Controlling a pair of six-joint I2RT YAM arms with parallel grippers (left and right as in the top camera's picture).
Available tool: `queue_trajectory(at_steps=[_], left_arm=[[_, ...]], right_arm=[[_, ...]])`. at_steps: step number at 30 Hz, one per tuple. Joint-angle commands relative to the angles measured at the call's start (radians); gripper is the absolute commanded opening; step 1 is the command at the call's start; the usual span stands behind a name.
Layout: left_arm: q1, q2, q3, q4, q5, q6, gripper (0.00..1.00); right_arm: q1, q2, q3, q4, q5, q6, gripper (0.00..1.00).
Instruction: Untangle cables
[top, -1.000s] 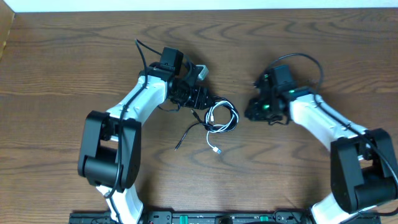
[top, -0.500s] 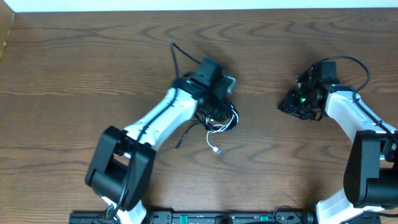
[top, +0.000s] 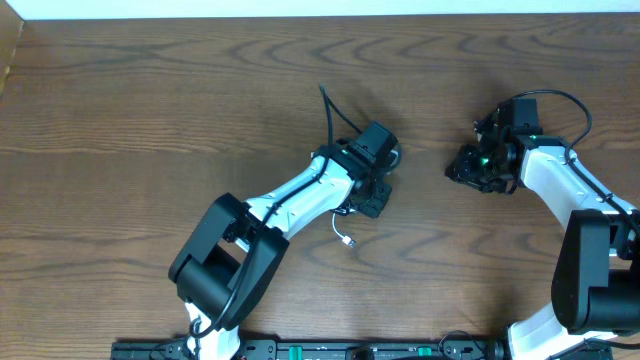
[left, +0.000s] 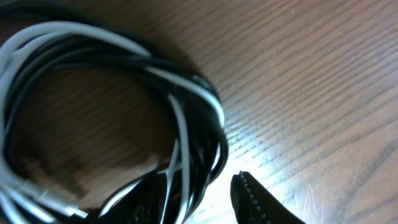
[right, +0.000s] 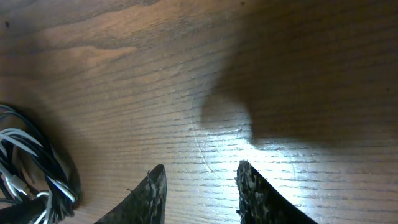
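Cables (left: 93, 46): 1 white cord and 1 black cord, wound together into a loose coil that lies flat on the table (top: 150, 100).
Cables and left gripper: the coil is directly below the left gripper (left: 196, 186). Most of the loop spreads out ahead of the fingers, and its near edge reaches in between them.
Left gripper state: the jaws stand narrow, with several strands of both colours passing through the gap. I cannot tell if the fingers (left: 255, 199) really press on the strands.
From above: the left gripper (top: 372, 195) covers almost the whole coil. Only 1 white end with a small plug (top: 349, 241) comes out behind it, on the arm's side.
Right gripper (right: 200, 168): the jaws are partly apart, with only bare wood between them.
Cables and right gripper: the coil (right: 37, 168) is well apart from this gripper (top: 462, 170), on its left side.
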Motion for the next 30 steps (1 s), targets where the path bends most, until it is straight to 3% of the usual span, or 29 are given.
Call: queue_trajectory(at_steps=[1,6,15,21,25,30], left_arm=[[-0.012,0.019,-0.011,0.022,-0.022,-0.006,0.38],[-0.012,0.023,-0.012,0.039,-0.029,-0.019,0.36],[-0.012,0.057,-0.012,0.042,-0.029,-0.04,0.24],[-0.012,0.057,-0.012,0.043,-0.029,-0.04,0.24],[-0.012,0.057,-0.012,0.043,-0.029,-0.04,0.08],[-0.009,0.034,-0.004,0.04,-0.029,-0.039,0.08]], right_arm=[[0.016,-0.006,0.002,-0.001,0.007,0.002,0.34],[0.017,-0.006,0.002,-0.002,0.007,0.002,0.33],[0.017,-0.006,0.002,-0.002,0.007,0.002,0.33],[0.017,-0.006,0.002,-0.006,0.007,0.002,0.34],[0.017,-0.006,0.002,-0.009,0.006,0.002,0.33],[0.017,-0.006,0.002,-0.017,0.007,0.002,0.34]])
